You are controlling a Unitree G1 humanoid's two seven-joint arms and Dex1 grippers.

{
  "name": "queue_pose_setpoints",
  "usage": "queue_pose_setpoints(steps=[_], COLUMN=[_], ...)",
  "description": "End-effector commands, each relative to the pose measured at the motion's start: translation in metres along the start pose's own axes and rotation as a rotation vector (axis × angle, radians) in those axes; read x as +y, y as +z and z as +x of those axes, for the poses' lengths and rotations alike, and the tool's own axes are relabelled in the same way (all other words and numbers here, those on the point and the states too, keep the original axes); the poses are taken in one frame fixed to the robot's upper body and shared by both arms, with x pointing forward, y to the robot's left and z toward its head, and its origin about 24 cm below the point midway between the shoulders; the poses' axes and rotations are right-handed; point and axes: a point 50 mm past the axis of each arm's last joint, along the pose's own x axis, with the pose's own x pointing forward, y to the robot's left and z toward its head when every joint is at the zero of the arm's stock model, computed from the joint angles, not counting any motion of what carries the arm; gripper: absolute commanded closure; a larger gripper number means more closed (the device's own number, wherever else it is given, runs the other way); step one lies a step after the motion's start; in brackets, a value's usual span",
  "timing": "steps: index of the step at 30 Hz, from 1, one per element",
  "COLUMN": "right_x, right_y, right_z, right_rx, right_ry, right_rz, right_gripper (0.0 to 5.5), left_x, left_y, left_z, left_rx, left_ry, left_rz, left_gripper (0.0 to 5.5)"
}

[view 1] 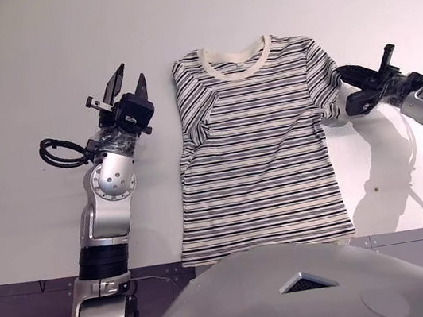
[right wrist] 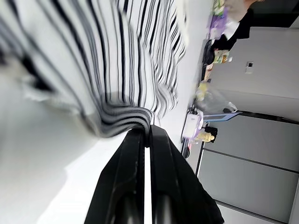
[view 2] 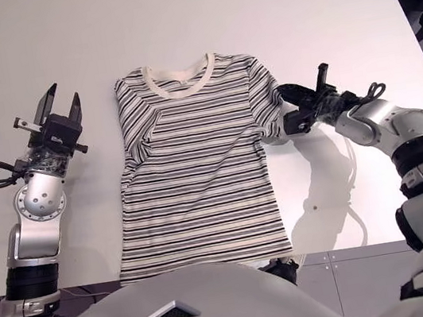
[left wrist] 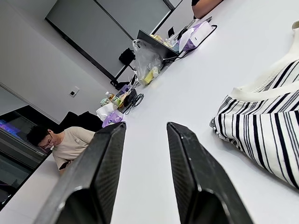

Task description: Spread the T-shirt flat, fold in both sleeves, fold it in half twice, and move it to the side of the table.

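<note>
A black-and-white striped T-shirt (view 1: 259,151) with a cream collar lies face up on the white table (view 1: 34,58), collar away from me. Its sleeve on my left looks folded in over the chest (view 1: 204,119). My right gripper (view 2: 287,108) is shut on the other sleeve (view 2: 268,93) at the shirt's right edge, holding it slightly raised; the right wrist view shows the striped cloth (right wrist: 107,84) pinched at the tips of that gripper (right wrist: 145,130). Left of the shirt's shoulder, my left gripper (view 1: 128,82) stands open and holds nothing; its two dark fingers (left wrist: 107,154) point toward the table's far side.
Bare table lies to the left of the shirt and beyond its collar. The table's front edge (view 1: 37,278) runs just below the shirt's hem. A plastic bag (left wrist: 147,60) and small clutter (left wrist: 112,109) sit at the far end of the table.
</note>
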Motion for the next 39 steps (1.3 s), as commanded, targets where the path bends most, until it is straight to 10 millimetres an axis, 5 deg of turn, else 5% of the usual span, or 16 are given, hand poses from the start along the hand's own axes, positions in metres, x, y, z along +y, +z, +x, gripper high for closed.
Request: queue_pose_setpoints(steps=[1, 16, 23, 26, 29, 34, 39], right_x=[-0.018, -0.018, -0.031, -0.054, -0.054, 0.012, 0.022], right_y=[0.011, 0.064, 0.062, 0.043, 0.018, 0.057, 0.081], right_z=[0.002, 0.049, 0.042, 0.022, -0.022, -0.106, -0.126], right_rx=[-0.091, -0.222, -0.256, -0.208, -0.154, -0.371, -0.487], right_ry=[-0.088, -0.082, -0.101, -0.215, -0.185, 0.239, 0.428], right_rz=[-0.001, 0.056, 0.068, 0.137, 0.121, 0.162, 0.177], right_gripper=[5.38, 5.38, 4.20, 3.81, 3.38, 2.56, 2.45], left_x=[0.002, -0.007, -0.011, -0.010, -0.007, -0.022, -0.030], left_y=[-0.005, -0.009, -0.015, -0.017, -0.022, -0.008, -0.003], left_z=[-0.003, -0.002, -0.008, -0.028, -0.078, -0.149, -0.174], left_rx=[0.022, 0.039, 0.064, 0.055, 0.091, 0.102, 0.039], left_ry=[0.012, -0.029, -0.063, -0.179, -0.394, -0.819, -1.073], left_rz=[0.015, -0.006, -0.008, 0.025, 0.080, 0.082, 0.166], left_gripper=[3.86, 3.86, 3.86, 3.86, 3.86, 3.54, 3.10])
